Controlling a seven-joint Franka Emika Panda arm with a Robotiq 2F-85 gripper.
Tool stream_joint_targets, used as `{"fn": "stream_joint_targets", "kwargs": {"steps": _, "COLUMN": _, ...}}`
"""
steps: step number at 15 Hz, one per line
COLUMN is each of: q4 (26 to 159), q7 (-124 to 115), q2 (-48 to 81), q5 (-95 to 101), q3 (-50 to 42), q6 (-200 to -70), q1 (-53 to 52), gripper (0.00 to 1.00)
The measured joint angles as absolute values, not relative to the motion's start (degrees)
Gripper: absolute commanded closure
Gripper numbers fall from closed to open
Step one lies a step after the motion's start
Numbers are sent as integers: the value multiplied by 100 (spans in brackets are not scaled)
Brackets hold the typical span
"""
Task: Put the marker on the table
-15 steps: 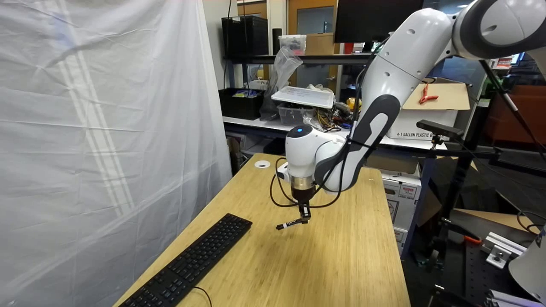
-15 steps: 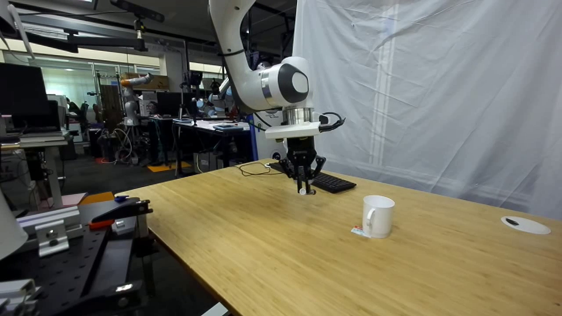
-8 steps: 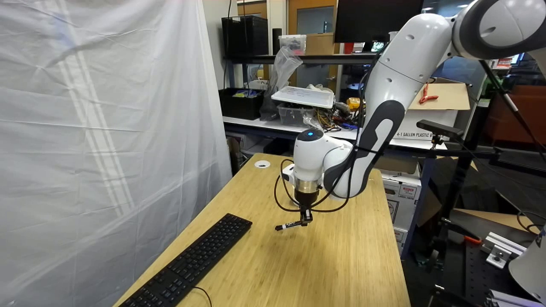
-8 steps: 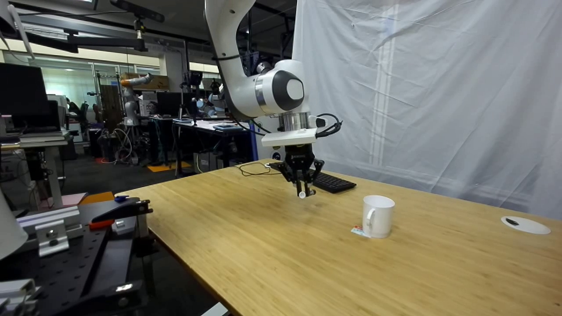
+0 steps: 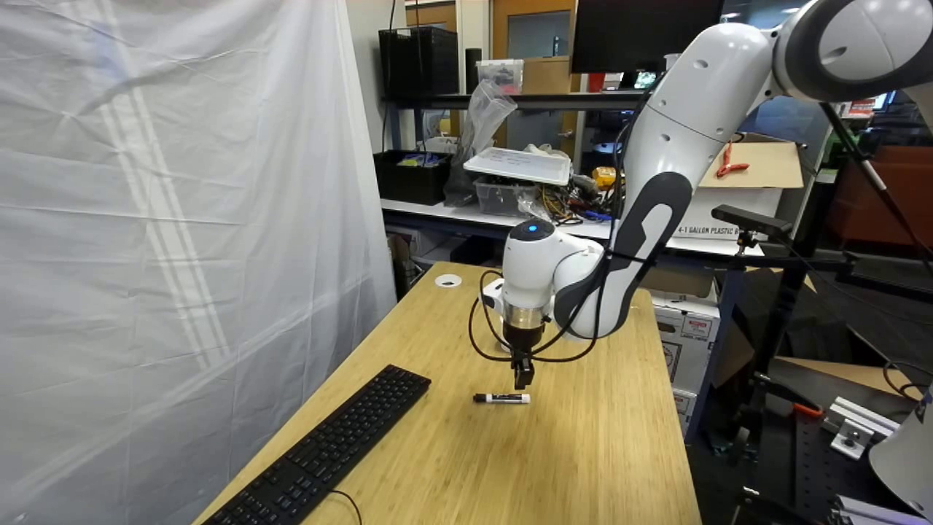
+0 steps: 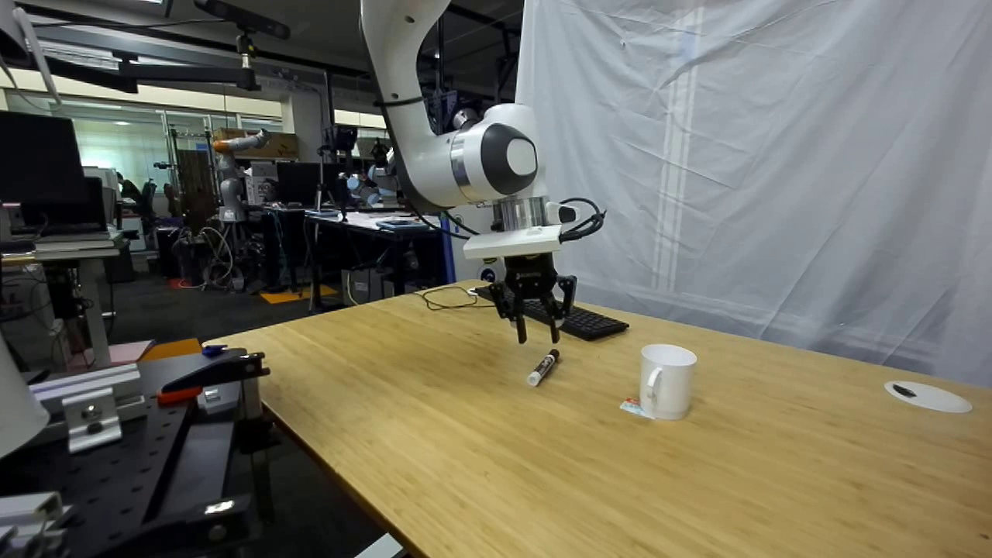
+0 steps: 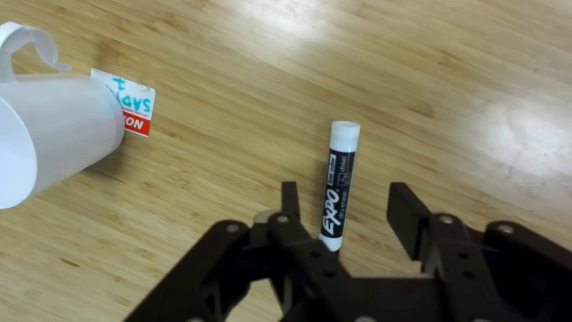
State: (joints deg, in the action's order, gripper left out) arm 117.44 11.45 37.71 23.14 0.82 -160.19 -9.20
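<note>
The marker (image 5: 501, 399), black and white with a dark cap, lies flat on the bamboo-topped table (image 5: 583, 452). It also lies on the table in an exterior view (image 6: 544, 367), its white end towards that camera. My gripper (image 6: 539, 341) is open and empty, just above the marker and apart from it. In the wrist view the marker (image 7: 344, 179) shows between the two spread fingers of the gripper (image 7: 342, 184), touching neither pad. Its capped end is hidden behind the gripper there.
A white cup (image 6: 668, 384) stands on a small red-and-white label (image 6: 635, 408) beside the marker; the cup also shows in the wrist view (image 7: 67, 129). A black keyboard (image 5: 328, 445) lies along the curtain side. A round white disc (image 6: 928, 397) sits near the table's end.
My gripper opened. The marker, held between the fingers before, has dropped and now lies on the table.
</note>
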Motion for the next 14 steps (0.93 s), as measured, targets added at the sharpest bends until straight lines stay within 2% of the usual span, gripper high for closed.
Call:
{"fn": "stream_joint_targets", "kwargs": {"steps": 2, "q4": 11744, "q7": 1148, "q2": 3769, "q5": 2340, "q3": 69, "q6": -16019, "q1": -942, "gripper": 1}}
{"fn": "stream_joint_targets", "kwargs": {"steps": 4, "q4": 11744, "q7": 1148, "q2": 3765, "q5": 2372, "q3": 38, "q6": -16019, "q1": -984, "gripper": 0}}
{"fn": "stream_joint_targets", "kwargs": {"steps": 5, "q4": 11744, "q7": 1148, "q2": 3762, "q5": 2391, "q3": 22, "q6": -16019, "q1": -1006, "gripper": 4}}
{"fn": "stream_joint_targets", "kwargs": {"steps": 6, "q4": 11744, "q7": 1148, "q2": 3756, "q5": 2428, "q3": -3, "q6": -16016, "q1": -1038, "gripper": 0}}
{"fn": "stream_joint_targets", "kwargs": {"steps": 14, "q4": 11746, "q7": 1147, "q2": 3728, "q5": 2448, "q3": -88, "q6": -16008, "q1": -1134, "gripper": 0}}
